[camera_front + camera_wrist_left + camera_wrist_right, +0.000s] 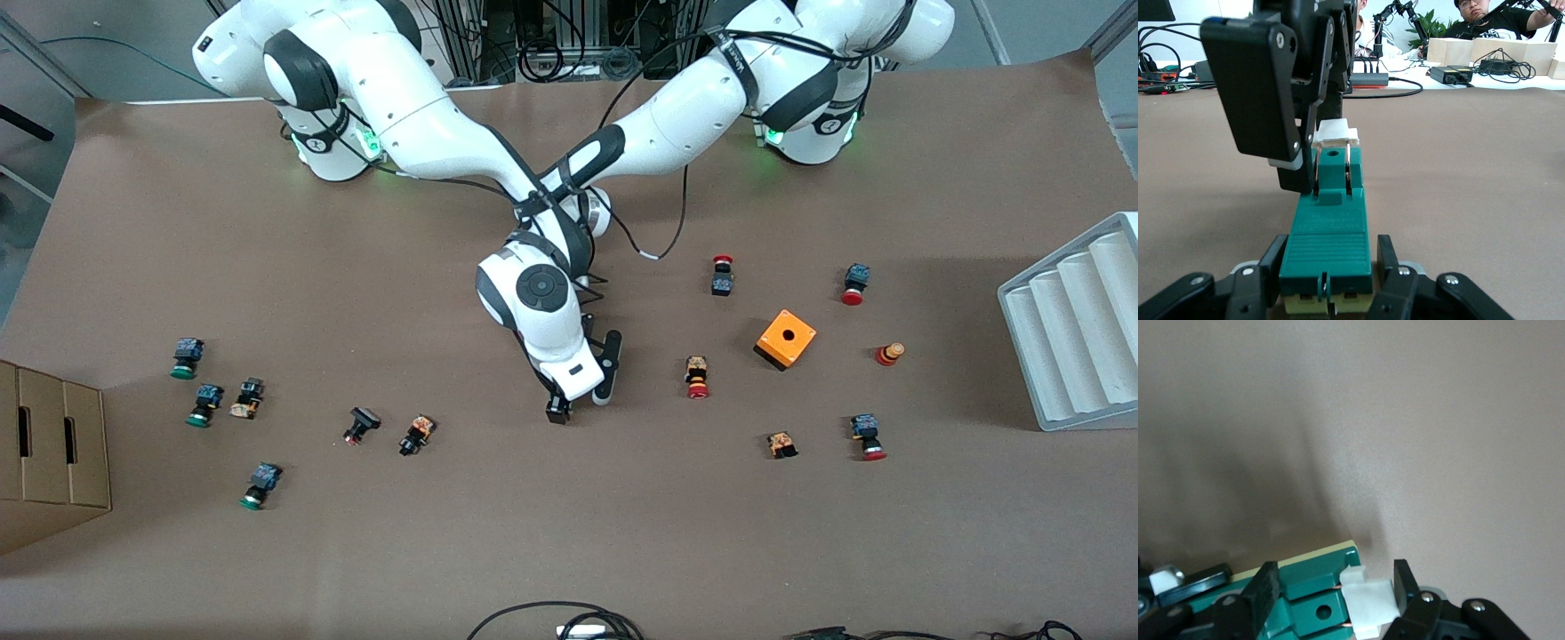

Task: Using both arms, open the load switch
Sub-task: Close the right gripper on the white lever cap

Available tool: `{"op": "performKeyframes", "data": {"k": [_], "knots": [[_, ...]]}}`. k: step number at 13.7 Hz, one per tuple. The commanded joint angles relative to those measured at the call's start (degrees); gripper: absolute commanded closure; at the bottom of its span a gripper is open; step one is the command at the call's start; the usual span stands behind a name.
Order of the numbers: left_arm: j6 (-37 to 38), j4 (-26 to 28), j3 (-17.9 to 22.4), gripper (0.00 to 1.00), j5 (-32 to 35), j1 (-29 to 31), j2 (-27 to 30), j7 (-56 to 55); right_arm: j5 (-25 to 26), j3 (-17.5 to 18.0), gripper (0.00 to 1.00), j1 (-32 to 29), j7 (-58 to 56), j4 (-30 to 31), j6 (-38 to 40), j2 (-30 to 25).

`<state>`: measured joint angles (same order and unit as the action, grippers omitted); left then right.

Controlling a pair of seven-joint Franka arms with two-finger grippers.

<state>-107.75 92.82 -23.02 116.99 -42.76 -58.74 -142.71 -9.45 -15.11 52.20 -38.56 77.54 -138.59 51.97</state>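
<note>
Nearest the front camera: a green-capped push button (pixel 260 485) toward the right arm's end of the counter (pixel 569 551), a red-capped one (pixel 868 437) toward the left arm's end. Mid-counter, both grippers meet at the load switch (pixel 1328 233), hidden under the arms in the front view. Left gripper (pixel 1328 280) is clamped narrow on the green body's sides, holding it. Right gripper (pixel 1335 597) stands fairly wide, fingers (pixel 1405 587) flanking the white sliding piece (pixel 1368 600) at the switch's end (contact on both sides not clear). Farther off, toward the left arm's end: orange box (pixel 785 339), then a grey ribbed tray (pixel 1076 329).
</note>
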Motion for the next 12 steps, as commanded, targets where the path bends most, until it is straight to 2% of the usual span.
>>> {"op": "performKeyframes", "data": {"k": [1,12], "knots": [[0.5,-1.2,0.6,0.41,0.6,-0.8,-1.1,-0.7,0.3,-1.0,0.24,0.3,0.9,-1.3,-0.7,0.2],[0.5,-1.1,0.6,0.41,0.6,-0.8,-1.1,-0.7,0.8,-1.2,0.26,0.2,-1.7,-0.7,-0.6,0.1]]}}
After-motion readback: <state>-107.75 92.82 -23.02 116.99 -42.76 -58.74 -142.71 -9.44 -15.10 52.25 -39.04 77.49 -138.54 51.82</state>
